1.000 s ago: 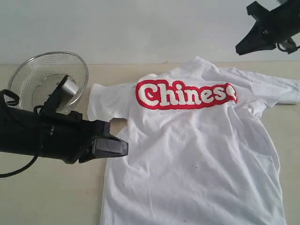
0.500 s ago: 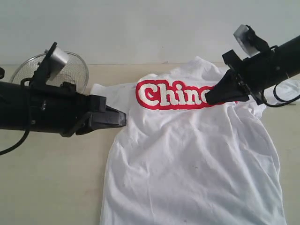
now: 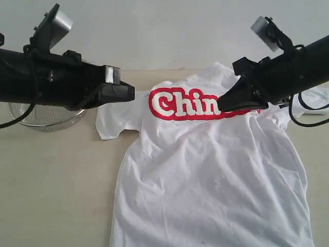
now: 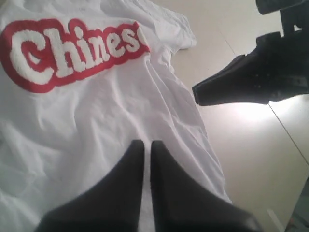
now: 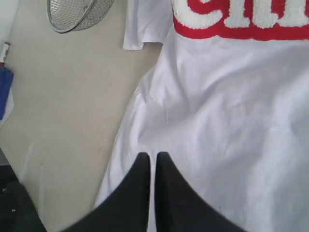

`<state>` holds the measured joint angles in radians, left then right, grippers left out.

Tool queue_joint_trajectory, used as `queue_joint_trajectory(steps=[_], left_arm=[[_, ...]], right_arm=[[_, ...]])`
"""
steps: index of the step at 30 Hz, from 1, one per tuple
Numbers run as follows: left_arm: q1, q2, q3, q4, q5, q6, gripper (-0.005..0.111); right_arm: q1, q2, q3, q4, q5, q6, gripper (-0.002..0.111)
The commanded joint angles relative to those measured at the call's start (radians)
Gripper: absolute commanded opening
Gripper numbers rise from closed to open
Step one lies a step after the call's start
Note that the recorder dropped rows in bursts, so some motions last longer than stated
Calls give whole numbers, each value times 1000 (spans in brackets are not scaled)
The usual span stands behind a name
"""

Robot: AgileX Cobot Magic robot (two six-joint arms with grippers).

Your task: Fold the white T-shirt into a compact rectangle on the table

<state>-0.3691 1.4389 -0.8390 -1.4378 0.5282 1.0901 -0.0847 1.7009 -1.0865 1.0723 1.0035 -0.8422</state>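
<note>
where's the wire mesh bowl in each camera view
Exterior: wire-mesh bowl at far left, partly behind the left arm.
Left wrist: not in it.
Right wrist: bowl near the white T-shirt sleeve, on the table.
Shared landmark: the red lettering band, in all three.

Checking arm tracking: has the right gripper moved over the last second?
Yes. The right gripper came down and leftward, now hiding the end of the lettering on the shirt.

A robotics lab bench — bare beige table (image 3: 56,200), blank pale wall (image 3: 154,31), a black left arm (image 3: 46,85) and right arm (image 3: 298,69).
</note>
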Motion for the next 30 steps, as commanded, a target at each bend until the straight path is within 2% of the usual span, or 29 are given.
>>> queue_joint_trajectory(steps=[1,2,3,5,7,8,10,13,19,27,30], left_arm=[[-1,47,-59,49,-25,-28,22],[-1,65,-68,51,-44,-28,29],[-1,101,-89,51,-73,-28,43],[-1,172,-145,51,-123,-28,52],[-1,250,-221,111,-163,-28,44],[4,293,-273,171,-161,-28,31],[12,353,-326,194,-170,-28,4],[53,449,-385,203,-134,-82,5],[113,610,-479,279,-85,-111,4],[139,784,-719,528,22,-321,4],[139,832,-810,563,69,-367,4]], right_arm=[[26,-16,8,-8,-25,-32,0],[26,-16,8,-8,-25,-32,0],[26,-16,8,-8,-25,-32,0],[35,-16,8,-8,-13,-49,0],[75,-16,8,-13,0,-102,0],[117,-16,8,-13,2,-161,0],[184,-16,8,-13,-45,-190,0],[236,-16,8,-10,-137,-216,0],[234,-16,8,19,-150,-234,0],[234,-16,8,177,-154,-322,0],[234,-16,8,210,-181,-341,0]])
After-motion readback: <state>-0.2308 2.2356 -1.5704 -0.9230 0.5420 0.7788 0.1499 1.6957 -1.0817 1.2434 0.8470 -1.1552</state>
